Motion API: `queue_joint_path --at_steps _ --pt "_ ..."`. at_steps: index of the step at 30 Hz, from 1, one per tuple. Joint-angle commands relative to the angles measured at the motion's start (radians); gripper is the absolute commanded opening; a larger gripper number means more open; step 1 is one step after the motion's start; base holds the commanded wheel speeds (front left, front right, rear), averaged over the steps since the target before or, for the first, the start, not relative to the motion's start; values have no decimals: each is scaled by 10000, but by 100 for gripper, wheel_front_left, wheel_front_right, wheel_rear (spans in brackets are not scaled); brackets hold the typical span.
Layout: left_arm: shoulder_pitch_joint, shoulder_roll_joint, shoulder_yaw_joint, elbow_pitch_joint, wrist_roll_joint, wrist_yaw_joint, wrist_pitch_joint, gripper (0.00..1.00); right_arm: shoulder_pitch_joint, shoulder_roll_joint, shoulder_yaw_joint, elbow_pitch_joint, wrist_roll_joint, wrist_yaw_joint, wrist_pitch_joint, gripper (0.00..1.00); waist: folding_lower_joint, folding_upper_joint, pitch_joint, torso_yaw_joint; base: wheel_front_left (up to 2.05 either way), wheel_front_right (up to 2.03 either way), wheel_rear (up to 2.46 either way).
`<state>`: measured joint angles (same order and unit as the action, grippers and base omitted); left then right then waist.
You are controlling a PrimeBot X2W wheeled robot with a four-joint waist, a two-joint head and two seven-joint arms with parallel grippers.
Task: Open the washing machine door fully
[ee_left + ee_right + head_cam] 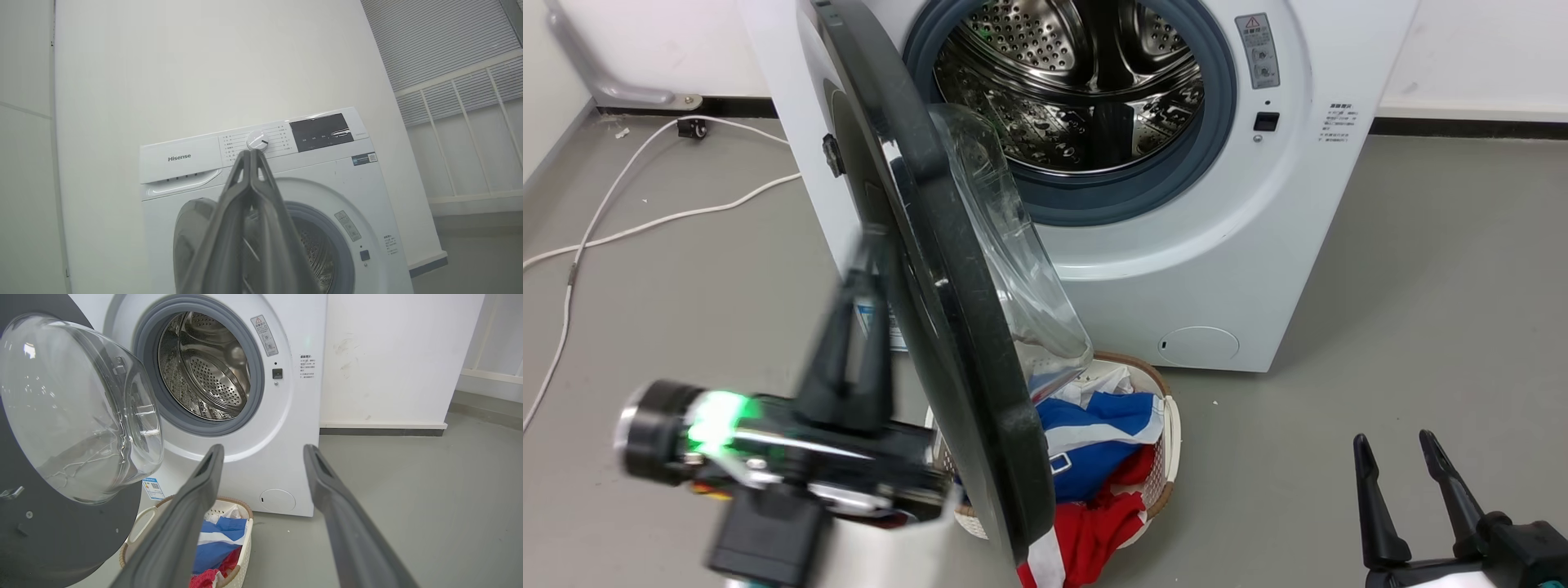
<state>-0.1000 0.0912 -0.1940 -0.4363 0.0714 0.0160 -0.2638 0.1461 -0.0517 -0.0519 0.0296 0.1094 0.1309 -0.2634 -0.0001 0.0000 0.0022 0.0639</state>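
Left gripper jaws clenched together on nothing, just beside the washing machine door's outer face; right gripper jaws spread wide, empty

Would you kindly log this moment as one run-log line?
door: partly open | left gripper: shut, at door's outer side | right gripper: open, away | basket: under door
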Motion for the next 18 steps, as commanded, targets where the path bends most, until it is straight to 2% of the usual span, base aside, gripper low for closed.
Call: queue_joint_path --at_steps 1,10,18 --pt "-92 16 -357 -51 59 -130 -14 0 -38 29 30 -39 38 -3 -17 100 1 0 3 -15 0 0 0" --pt "136 -113 -2452 839 -78 -859 -6 0 -74 29 81 -30 41 -3 -17 100 1 0 19 13 0 0 0" --pt "574 -47 -2932 2033 -297 -970 393 0 -201 29 167 -33 -11 -3 -17 100 1 0 100 -41 0 0 0"
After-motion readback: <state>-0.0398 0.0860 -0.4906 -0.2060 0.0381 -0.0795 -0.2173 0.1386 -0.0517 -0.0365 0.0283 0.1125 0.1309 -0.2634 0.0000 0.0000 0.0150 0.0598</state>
